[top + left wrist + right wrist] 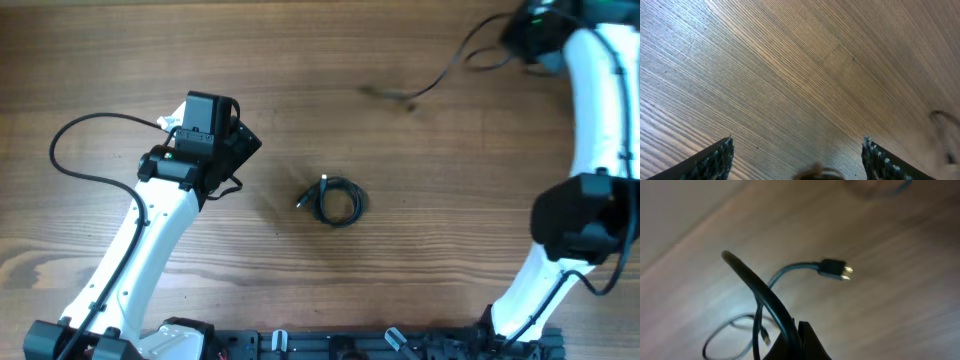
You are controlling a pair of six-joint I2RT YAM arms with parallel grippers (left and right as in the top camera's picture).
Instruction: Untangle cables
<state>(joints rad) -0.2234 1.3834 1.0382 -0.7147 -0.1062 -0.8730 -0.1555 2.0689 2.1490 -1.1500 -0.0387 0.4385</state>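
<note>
We record one counter (420, 270) of brown wood, its grain running lengthwise across the overhead view, with a curved, swirling figure at the lower left corner. In the left wrist view the same surface shows fine, close-set diagonal grain lines. A black rail (330, 345) lies along the near edge.

Two black cables: a curled bundle (335, 200) in the middle, a long cable (437, 80) at the upper right; two robot arms, left arm (150, 235) and right arm (585, 110); one wooden table (400, 270).
</note>
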